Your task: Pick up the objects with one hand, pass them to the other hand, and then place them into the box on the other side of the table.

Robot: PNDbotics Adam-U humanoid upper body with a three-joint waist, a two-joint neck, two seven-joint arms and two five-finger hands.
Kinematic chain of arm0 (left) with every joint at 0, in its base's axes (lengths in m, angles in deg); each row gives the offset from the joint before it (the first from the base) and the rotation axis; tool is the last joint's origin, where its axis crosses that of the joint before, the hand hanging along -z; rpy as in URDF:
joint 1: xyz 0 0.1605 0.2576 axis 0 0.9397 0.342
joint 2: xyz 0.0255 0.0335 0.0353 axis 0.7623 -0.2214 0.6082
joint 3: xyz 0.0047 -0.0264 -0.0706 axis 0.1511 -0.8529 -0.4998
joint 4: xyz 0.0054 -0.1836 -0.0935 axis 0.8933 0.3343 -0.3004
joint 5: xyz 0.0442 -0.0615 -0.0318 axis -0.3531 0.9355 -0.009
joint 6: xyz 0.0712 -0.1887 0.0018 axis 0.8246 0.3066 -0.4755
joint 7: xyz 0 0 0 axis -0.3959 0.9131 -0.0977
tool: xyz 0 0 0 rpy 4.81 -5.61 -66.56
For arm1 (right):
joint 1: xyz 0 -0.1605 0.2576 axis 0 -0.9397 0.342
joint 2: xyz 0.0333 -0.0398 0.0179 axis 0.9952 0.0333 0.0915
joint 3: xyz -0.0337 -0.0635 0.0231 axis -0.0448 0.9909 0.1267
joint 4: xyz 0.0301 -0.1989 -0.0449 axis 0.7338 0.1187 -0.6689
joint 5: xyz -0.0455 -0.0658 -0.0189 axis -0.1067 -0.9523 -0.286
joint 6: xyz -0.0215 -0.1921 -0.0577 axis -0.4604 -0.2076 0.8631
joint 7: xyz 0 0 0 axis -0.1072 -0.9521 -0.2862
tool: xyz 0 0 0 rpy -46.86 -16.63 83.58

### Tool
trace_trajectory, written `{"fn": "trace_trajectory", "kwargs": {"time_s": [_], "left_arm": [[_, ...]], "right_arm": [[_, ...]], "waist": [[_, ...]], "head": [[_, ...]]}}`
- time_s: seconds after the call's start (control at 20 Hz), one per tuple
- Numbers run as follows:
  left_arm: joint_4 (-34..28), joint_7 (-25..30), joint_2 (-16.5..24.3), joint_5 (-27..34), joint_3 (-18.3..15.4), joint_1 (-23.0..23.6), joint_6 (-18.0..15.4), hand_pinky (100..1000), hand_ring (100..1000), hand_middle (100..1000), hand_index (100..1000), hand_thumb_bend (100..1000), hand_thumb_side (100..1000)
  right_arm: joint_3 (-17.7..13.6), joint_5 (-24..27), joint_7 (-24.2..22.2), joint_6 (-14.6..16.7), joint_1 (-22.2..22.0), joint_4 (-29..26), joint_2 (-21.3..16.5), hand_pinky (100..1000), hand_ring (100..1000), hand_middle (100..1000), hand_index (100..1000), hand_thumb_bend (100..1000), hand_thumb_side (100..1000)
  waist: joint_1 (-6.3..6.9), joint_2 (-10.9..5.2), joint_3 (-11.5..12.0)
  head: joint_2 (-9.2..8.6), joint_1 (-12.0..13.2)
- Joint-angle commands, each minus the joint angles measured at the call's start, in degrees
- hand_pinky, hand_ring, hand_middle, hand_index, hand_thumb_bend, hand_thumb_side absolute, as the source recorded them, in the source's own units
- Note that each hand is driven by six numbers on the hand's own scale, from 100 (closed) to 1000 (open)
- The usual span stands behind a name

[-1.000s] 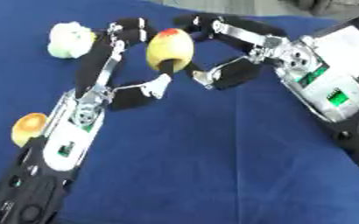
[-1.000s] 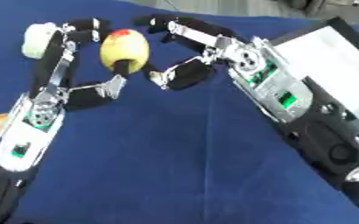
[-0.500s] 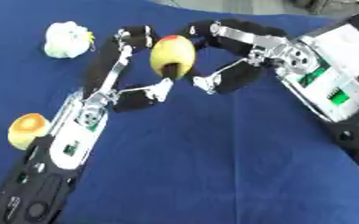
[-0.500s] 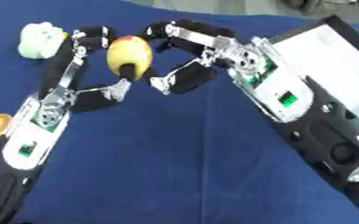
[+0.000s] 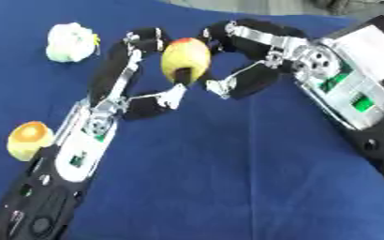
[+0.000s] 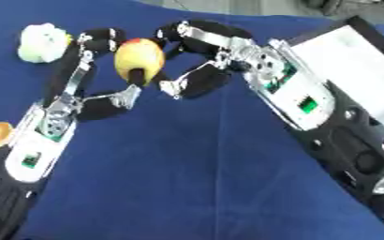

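I see my left robot hand (image 5: 150,75) reaching in from seven o'clock, its fingers and thumb curled round a yellow apple (image 5: 185,57) with a red blush near its top. The thumb tip presses the fruit's lower side, and the curved fingers arch over its left and top. The apple is held up off the blue counter (image 5: 228,178), a little above the middle of the view, toward twelve o'clock.

My right robot hand (image 5: 248,61) comes in from three o'clock and meets the same apple from the other side. Its fingers bend over the top right of the fruit and its thumb points in from below; the fingers touch or nearly touch the apple, though I cannot tell whether they truly clasp it. Both hands are therefore at the fruit together.

Outward from there, a pale whitish-green object (image 5: 70,42) lies on the counter at about ten o'clock, well apart from the hands. An orange and yellow round object (image 5: 29,139) rests near the left forearm at about eight o'clock, at the view's left edge. A white box (image 6: 359,70) shows at two o'clock, behind the right forearm.
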Motion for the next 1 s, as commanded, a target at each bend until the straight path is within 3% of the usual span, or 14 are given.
{"fn": "trace_trajectory", "kwargs": {"time_s": [0.05, 0.15, 0.3, 0.4, 0.55, 0.7, 1.0], "left_arm": [[0.2, -0.9, -0.1, 0.1, 0.0, -1.1, 2.7, 877, 678, 639, 859, 155, 473], [0.8, -1.1, 0.0, -0.6, -0.2, -1.0, 5.6, 899, 722, 696, 928, 205, 565], [1.3, -0.8, 0.0, -1.0, -0.5, -0.8, 9.5, 909, 740, 717, 952, 301, 674], [1.3, -0.5, 0.2, -1.1, -0.8, -0.7, 11.0, 915, 758, 733, 964, 342, 798], [1.3, -0.3, 0.8, -1.4, -1.3, -0.5, 12.3, 913, 761, 735, 964, 374, 877], [1.4, -0.8, 1.8, -1.5, -1.7, -0.2, 12.8, 914, 764, 737, 964, 404, 915], [2.3, -1.5, 5.2, -1.7, -2.5, 1.9, 13.7, 907, 763, 735, 948, 372, 899]], "right_arm": [[-0.7, 3.6, 2.1, -0.4, 0.9, -1.2, -0.5, 829, 917, 620, 492, 100, 100], [-1.0, 5.1, 4.0, -0.6, 0.9, -1.5, -0.8, 832, 907, 592, 463, 100, 100], [-1.4, 7.1, 5.9, -1.2, 0.7, -1.7, -1.2, 834, 905, 576, 446, 100, 100], [-1.6, 8.2, 6.7, -1.4, 0.6, -2.1, -1.5, 834, 900, 566, 435, 100, 100], [-2.0, 8.9, 7.6, -1.6, 0.3, -2.5, -2.1, 832, 898, 559, 429, 112, 100], [-2.6, 9.4, 8.7, -1.9, -0.1, -2.3, -2.8, 833, 899, 558, 429, 115, 100], [-5.0, 10.6, 11.4, -2.1, -1.1, -2.5, -5.9, 833, 899, 561, 434, 112, 100]], "waist": [[0.31, -1.12, 0.0], [0.40, -1.16, -0.1], [0.53, -1.21, -0.2], [0.66, -1.24, -0.3], [0.90, -1.30, -0.5], [1.21, -1.40, -0.6], [1.75, -1.81, -1.2]], "head": [[0.20, -0.2], [0.25, -0.3], [0.32, -0.4], [0.43, -0.5], [0.41, -0.5], [0.45, -0.6], [0.58, -1.2]]}}
